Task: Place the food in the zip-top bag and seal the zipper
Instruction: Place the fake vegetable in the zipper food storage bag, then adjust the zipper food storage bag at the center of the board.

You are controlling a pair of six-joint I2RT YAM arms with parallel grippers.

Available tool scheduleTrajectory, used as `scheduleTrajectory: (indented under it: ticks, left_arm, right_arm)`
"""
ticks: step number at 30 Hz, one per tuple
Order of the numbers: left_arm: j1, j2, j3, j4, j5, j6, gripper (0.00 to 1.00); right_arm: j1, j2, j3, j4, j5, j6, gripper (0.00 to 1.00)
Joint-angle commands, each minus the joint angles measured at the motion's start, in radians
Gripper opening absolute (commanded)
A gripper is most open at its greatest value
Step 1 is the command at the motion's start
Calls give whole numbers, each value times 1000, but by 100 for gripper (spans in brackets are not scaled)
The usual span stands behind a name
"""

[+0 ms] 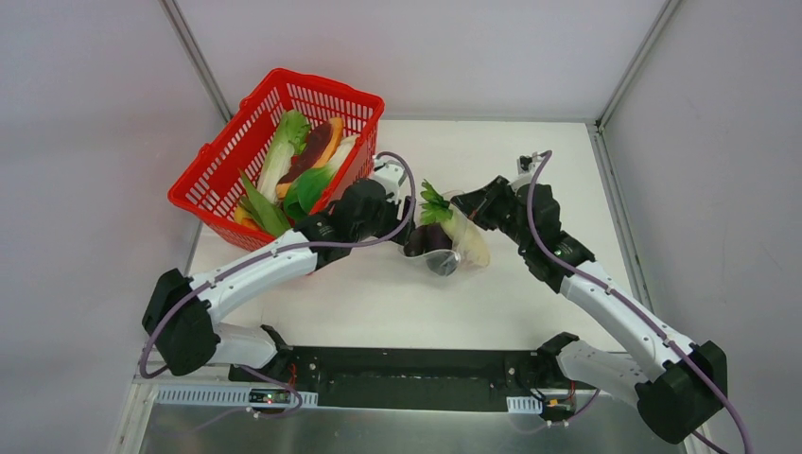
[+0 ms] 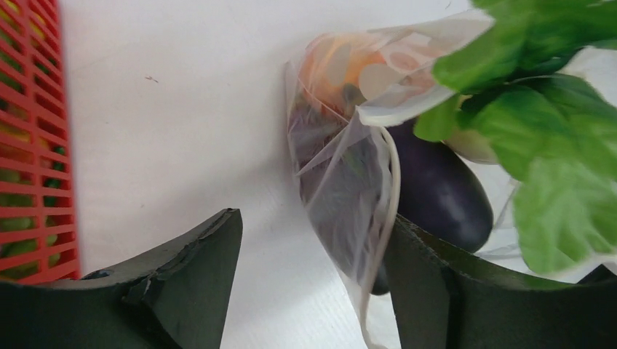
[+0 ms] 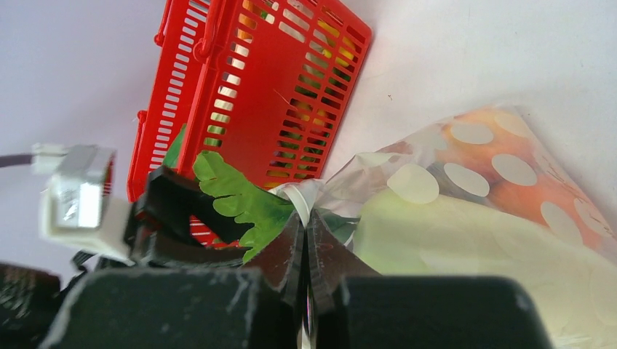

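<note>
Right of the red basket [image 1: 284, 151] at the bench's [image 1: 378, 298] far-left corner, the zip-top bag [image 1: 457, 248] is lying mid-bench, eggplant [image 2: 436, 193] and leaves [image 1: 433, 202] at its mouth. The right gripper [image 3: 305, 240] is clamping its rim, the left gripper [image 2: 314, 218] gaping alongside. Filling is under way, and pushing the food fully inside likely precedes sealing.

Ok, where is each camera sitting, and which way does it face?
Top external: above and behind the arms, looking down at the white table; both arms show, left hand and right hand meeting at the clear plastic zip-top bag.
Left wrist: on the left arm, facing along the table at the bag and dark purple eggplant; its open fingers frame the bottom.
Right wrist: on the right arm, facing the red mesh basket; its hand is shut on the bag's edge.
Shared: all three show the bag and basket.
</note>
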Motion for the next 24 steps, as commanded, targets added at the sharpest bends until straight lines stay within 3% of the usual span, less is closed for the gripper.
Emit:
scheduleTrajectory:
  ticks: [1,4,8,14,18,24]
  left_arm:
    - [33,76,61,15,159,-11,64]
    - [35,119,77,46,230,-29,46]
    - [36,106,75,70,208,-69,3]
    - [42,56,143,18,183,-146,0]
    - [41,49,196,-11,181,-221,0]
    - [41,63,221,-41,179,-309,0]
  right_arm:
    - [-15,-23,3,50,-29,10,0]
    - [-28,-16,7,49,-50,2,0]
    - [-61,10,30,25,-103,-45,0]
    - [-98,46,123,-108,-184,-196,12]
    - [-112,72,239,-228,-202,-284,32]
    - [-119,46,344,-294,-203,-316,40]
